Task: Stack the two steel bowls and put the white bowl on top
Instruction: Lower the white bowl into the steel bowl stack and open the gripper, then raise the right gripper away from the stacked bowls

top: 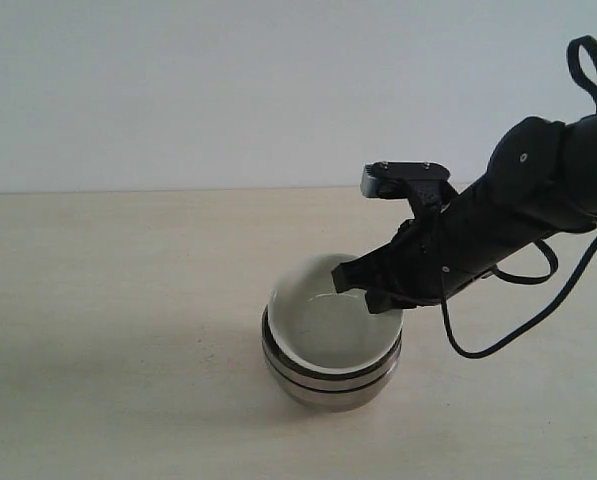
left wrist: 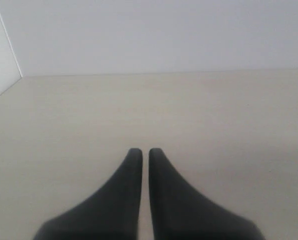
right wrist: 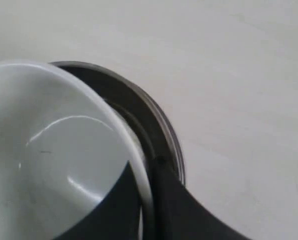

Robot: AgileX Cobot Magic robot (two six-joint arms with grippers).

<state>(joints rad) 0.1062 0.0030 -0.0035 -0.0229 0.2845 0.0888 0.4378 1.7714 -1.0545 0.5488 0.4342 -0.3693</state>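
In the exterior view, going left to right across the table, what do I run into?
table → steel bowls with the white bowl sitting in them → right tool at the white bowl's right rim → right arm

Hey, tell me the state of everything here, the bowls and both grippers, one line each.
steel bowls: nested one inside the other, upright on the table.
white bowl: sitting in the steel bowls, tilted, not seated level.
right gripper: shut on the white bowl's rim, one of its fingers inside, one outside.
left gripper: fingers almost together, holding nothing.
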